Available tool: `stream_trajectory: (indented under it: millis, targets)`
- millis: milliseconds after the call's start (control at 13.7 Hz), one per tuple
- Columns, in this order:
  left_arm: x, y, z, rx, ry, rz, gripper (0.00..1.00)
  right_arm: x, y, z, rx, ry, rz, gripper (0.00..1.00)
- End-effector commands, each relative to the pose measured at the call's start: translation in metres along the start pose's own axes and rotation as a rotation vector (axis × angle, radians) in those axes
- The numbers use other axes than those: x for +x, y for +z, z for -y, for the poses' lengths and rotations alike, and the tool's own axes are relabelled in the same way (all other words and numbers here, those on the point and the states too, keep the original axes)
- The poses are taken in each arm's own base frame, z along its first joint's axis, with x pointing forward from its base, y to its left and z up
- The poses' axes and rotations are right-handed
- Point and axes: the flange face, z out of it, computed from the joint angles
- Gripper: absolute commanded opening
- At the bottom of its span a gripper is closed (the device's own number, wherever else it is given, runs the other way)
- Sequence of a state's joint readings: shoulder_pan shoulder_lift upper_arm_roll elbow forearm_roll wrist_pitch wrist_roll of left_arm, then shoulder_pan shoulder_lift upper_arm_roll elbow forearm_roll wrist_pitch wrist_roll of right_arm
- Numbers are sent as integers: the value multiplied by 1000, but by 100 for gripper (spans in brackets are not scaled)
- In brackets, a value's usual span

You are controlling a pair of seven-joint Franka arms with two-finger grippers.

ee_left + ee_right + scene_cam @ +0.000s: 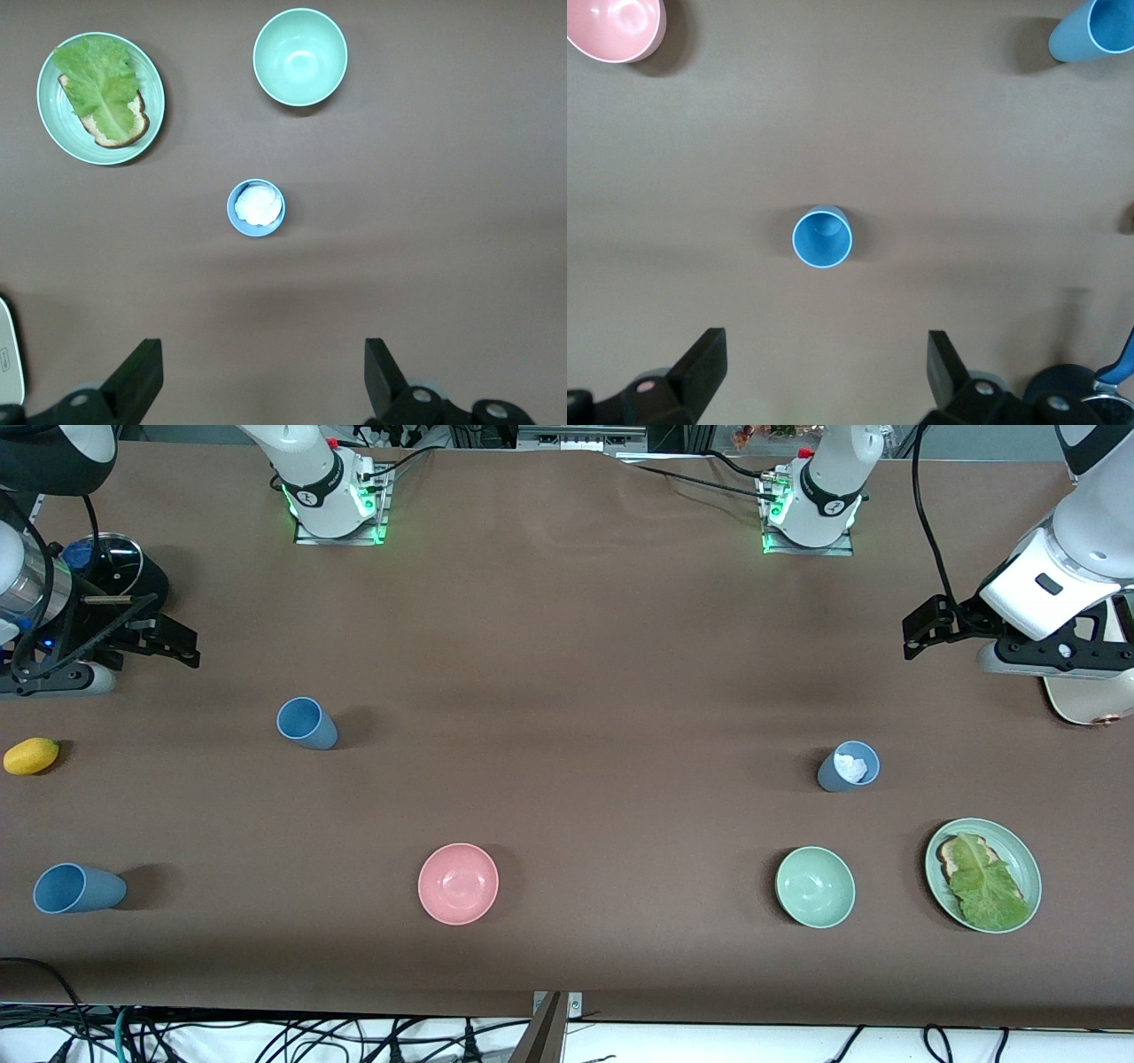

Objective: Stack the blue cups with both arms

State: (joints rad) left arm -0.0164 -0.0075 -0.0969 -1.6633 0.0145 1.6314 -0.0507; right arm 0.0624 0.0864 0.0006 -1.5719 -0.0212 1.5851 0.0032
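Note:
A bright sky-blue cup (306, 724) stands upright toward the right arm's end of the table and also shows in the right wrist view (822, 237). A duller blue cup (78, 888) stands nearer the front camera (1094, 31). A grey-blue cup (849, 766) with something white inside stands toward the left arm's end (256, 207). My right gripper (174, 644) is open and empty (826, 341), up in the air apart from the sky-blue cup. My left gripper (917, 633) is open and empty (263, 350), in the air apart from the grey-blue cup.
A pink bowl (458, 883) and a pale green bowl (815, 887) sit near the front edge. A green plate (1032, 868) holds bread and lettuce. A yellow fruit (31, 755) and a dark lidded pot (115, 571) sit at the right arm's end. A white object (1085, 700) lies below the left gripper.

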Motion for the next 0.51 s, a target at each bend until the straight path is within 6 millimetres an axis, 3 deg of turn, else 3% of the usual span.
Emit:
stream_trajectory:
  millis: [0,438]
  targets:
    - [-2,-8,1,-13,1,2,100,-1,0,-1,18,-3,-3,100]
    - [-1,-7,11,-15,-28,4,100,-1,1,-2,18,-1,0,100]
